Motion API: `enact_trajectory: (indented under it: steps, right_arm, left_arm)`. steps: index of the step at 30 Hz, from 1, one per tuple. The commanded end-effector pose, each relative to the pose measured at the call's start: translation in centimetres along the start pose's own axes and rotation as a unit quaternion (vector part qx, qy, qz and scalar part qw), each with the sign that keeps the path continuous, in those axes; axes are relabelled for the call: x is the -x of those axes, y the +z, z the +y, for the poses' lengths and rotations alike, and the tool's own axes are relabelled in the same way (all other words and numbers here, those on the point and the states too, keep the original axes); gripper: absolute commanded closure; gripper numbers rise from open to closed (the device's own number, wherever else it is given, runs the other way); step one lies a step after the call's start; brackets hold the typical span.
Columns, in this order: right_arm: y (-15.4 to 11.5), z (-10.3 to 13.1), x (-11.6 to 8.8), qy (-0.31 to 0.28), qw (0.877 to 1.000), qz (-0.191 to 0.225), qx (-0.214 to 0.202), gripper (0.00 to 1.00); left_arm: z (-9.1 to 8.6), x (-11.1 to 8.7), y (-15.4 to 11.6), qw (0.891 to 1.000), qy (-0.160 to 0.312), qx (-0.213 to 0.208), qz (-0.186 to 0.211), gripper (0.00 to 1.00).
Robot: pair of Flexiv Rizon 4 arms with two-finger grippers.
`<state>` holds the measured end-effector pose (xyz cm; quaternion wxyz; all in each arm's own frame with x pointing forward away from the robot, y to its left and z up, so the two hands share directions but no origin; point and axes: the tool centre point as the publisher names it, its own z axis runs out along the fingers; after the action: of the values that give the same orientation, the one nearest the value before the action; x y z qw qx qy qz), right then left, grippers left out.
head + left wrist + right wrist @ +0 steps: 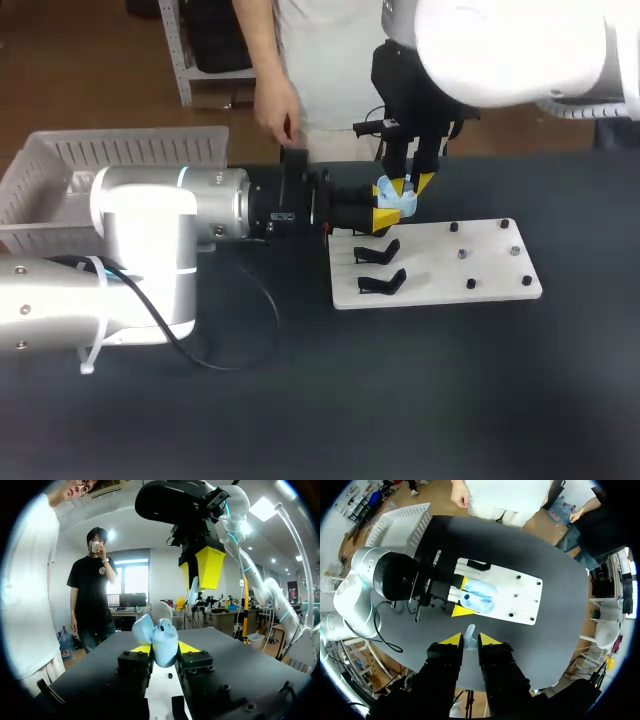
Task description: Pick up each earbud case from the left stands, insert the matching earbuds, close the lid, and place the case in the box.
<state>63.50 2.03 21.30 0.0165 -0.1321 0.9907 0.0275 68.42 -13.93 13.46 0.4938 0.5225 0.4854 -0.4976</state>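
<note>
Left gripper [165, 650] lies low along the table, its two yellow tips closed from both sides on a light blue earbud case [480, 596], which is held with its lid open just above the far-left corner of a white board [480, 270]. Right gripper [470, 640] hangs directly over the open case, fingers pointing down and nearly together, pinching a pale earbud [470, 630] whose end shows between the tips; earbud and case are apart. On the board, beside the held case, stand two black stands [378, 251], both bare, and toward the board's other end several small dark pegs [461, 254]. The board rests on a dark table [400, 400]. A pale slatted basket [130, 150] sits at the table's far left corner, behind the left arm [170, 210].
</note>
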Motion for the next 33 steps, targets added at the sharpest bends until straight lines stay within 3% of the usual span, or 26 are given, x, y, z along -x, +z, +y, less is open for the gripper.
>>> enact_trajectory:
  steps: [1, 33]
  right_arm:
    - [0.0, 0.1, 0.6, -0.003, 1.000, 0.013, -0.003, 1.00]
    - [1.3, 0.3, 2.7, -0.034, 0.998, 0.052, -0.003, 1.00]
  left_arm:
    - [0.0, -0.1, 0.0, 1.000, 0.001, 0.002, -0.001, 1.00]
    - [0.0, -0.1, 0.0, 1.000, 0.001, 0.002, -0.001, 1.00]
